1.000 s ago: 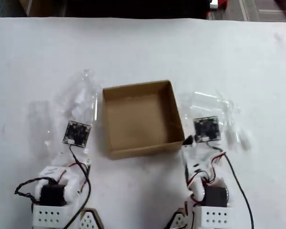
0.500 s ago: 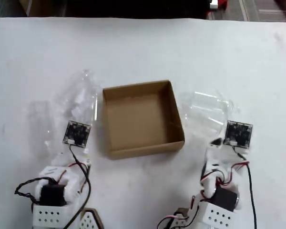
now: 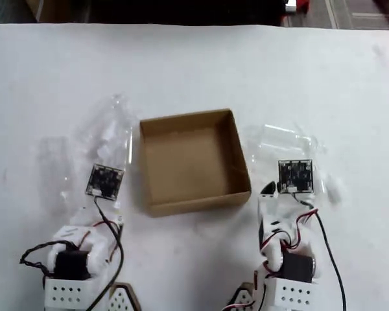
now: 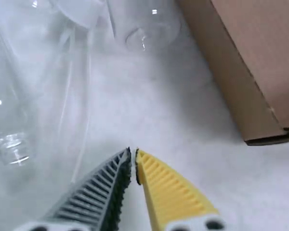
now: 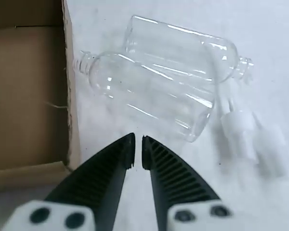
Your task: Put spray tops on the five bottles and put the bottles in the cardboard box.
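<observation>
A: How far along is this?

B: As I judge it, nothing is finished. Everything lies loose on the white surface (image 3: 194,58). The cardboard box (image 3: 188,162) sits in the middle with its top open and its floor bare, so no bottle is inside.

A: And the bottles?

B: Clear bottles (image 5: 159,91) lie on their sides to either side of the box. On the right arm's side, two lie touching each other just beside the box wall. Their necks are uncapped and point opposite ways. On the left arm's side there is a cluster (image 3: 110,133). Those bottles overlap and are see-through, so I cannot count them with confidence.

A: Any caps fitted?

B: None that I can see. Two white spray tops (image 5: 238,126) lie on the surface near the right-hand two, apart from either neck. What looks like another top (image 4: 79,9), with a thin tube, lies among the cluster.

A: The arms?

B: The left end effector (image 4: 133,161) has its grey and yellow fingers pressed together, empty, low over the surface between the cluster and a box corner. The right end effector (image 5: 137,147) has its black fingers nearly together with only a sliver between them. It holds nothing and sits just short of the two bottles. So every capping and every boxing remains.

A: Any writing?

B: None I can read. The box is plain brown and the bottles carry no labels.
</observation>
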You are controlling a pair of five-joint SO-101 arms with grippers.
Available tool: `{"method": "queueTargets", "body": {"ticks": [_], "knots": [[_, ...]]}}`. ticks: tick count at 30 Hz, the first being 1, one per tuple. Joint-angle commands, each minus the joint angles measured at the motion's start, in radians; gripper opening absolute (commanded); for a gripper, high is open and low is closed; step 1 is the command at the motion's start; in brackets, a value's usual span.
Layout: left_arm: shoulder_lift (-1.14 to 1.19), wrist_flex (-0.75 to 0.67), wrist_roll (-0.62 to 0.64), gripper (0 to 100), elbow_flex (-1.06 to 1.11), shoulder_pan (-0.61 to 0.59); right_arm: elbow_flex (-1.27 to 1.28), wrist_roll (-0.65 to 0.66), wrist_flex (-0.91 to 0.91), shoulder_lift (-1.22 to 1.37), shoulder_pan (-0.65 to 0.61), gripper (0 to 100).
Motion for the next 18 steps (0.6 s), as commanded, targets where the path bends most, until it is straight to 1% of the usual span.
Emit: {"method": "queueTargets", "body": {"ticks": [1,3,5,8,14,18], "knots": [[-0.007,0.009,0.011,2,0.002,0.002,0.009,-0.002,-0.019,-0.004,0.008,2.2],[-0.007,0.009,0.012,2,0.002,0.002,0.009,-0.002,-0.031,-0.001,-0.015,2.2],[-0.007,0.005,0.012,2,0.002,0.002,0.009,0.002,-0.045,0.001,-0.07,2.2],[-0.007,0.003,0.012,2,0.002,0.004,0.009,0.055,-0.084,0.001,-0.131,2.2],[-0.007,0.003,0.011,2,0.002,0.001,0.009,0.064,-0.124,0.001,-0.074,2.2],[-0.007,0.003,0.009,2,0.002,-0.002,0.009,0.064,-0.102,0.001,-0.081,2.2]]}}
